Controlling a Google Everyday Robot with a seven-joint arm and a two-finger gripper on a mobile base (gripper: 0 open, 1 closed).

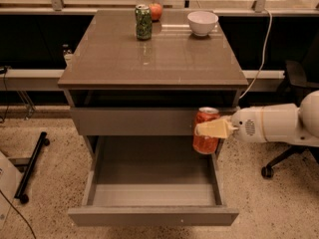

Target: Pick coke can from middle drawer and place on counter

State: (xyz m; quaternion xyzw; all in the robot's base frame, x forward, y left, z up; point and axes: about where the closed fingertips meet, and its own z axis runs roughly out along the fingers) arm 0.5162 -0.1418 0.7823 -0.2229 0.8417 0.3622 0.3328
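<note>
coke can (pixel 204 144) upright, off the drawer floor, in the air over the right rear corner of the middle drawer (pixel 152 216), level with the closed drawer front (pixel 129 122) above it. gripper (pixel 206 129) pinches the can across its mid-body, one tan finger (pixel 215 129) wrapped over the front face; the can's silver top and lower half show above and below it. white arm (pixel 276 124) comes in from 3 o'clock. middle drawer is pulled out, inside bare. counter (pixel 149 59) sits at 12 o'clock from the can, not touching it. at its far edge: green can (pixel 143 22) and apple (pixel 156 11) at 11 o'clock, white bowl (pixel 202 22) at 12 o'clock.
</note>
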